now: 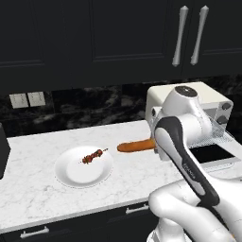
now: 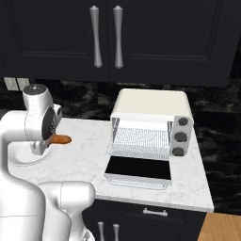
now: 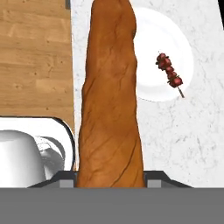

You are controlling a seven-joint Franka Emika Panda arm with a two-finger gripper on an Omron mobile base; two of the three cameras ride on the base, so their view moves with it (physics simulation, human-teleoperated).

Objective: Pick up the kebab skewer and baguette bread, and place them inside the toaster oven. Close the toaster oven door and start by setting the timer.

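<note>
Hand view: gripper [image 3: 111, 183] fingers pinch the long, crusty orange-brown baguette bread [image 3: 111, 96] around its middle.

No readable text, label, brand, number or sign anywhere. Small marking on arm link [image 1: 189, 166] too blurred to read.

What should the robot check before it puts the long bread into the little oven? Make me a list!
1. Bread held by the gripper: ok, it sticks out from the hand, lifted off the plate.
2. Oven door open: ok, folded down flat.
3. Rack free for the bread: ok, nothing lies on it.
4. Skewer waiting on the plate: ok.
5. Grip firm enough: ok, the fingers clamp the bread on both sides.
</note>
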